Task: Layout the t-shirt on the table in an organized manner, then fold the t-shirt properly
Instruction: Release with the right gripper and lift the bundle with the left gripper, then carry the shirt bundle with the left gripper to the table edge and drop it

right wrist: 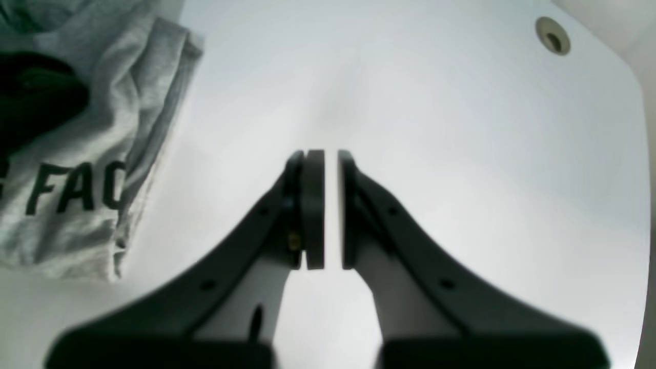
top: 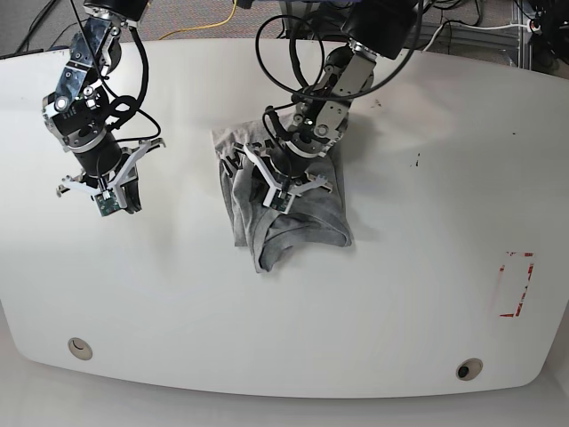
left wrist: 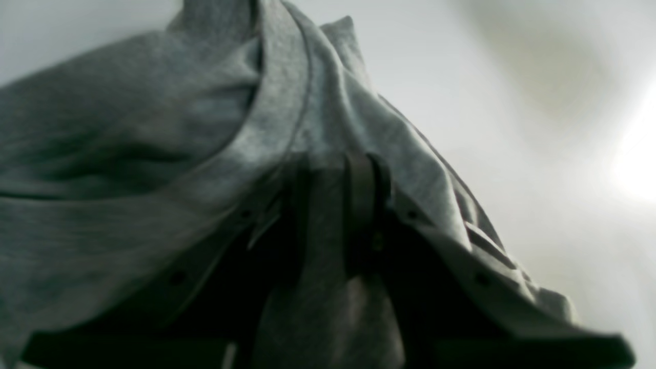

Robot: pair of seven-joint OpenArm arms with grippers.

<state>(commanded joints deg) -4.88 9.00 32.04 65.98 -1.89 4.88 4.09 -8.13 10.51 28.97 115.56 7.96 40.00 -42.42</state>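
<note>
Now the t-shirt lies crumpled in a heap near the middle of the white surface, a little toward the far edge. In the base view the left gripper is down on this heap, over its middle. In the left wrist view, its fingers are closed on a fold of the grey cloth, and a strip of cloth passes between them, beside a ribbed band of the shirt. The fabric fills most of that view and it is blurred.

The right gripper hangs over bare surface, well apart from the shirt, on the left side of the base view. Its fingers are almost together, with only a thin gap between the pads, and they hold nothing. In the right wrist view one part of the shirt is seen at the left edge, with black letters "FAC" on it, and a round grommet hole is at the top right corner.

A red dashed rectangle is marked on the surface near the right edge, and two grommet holes are near the front edge
</note>
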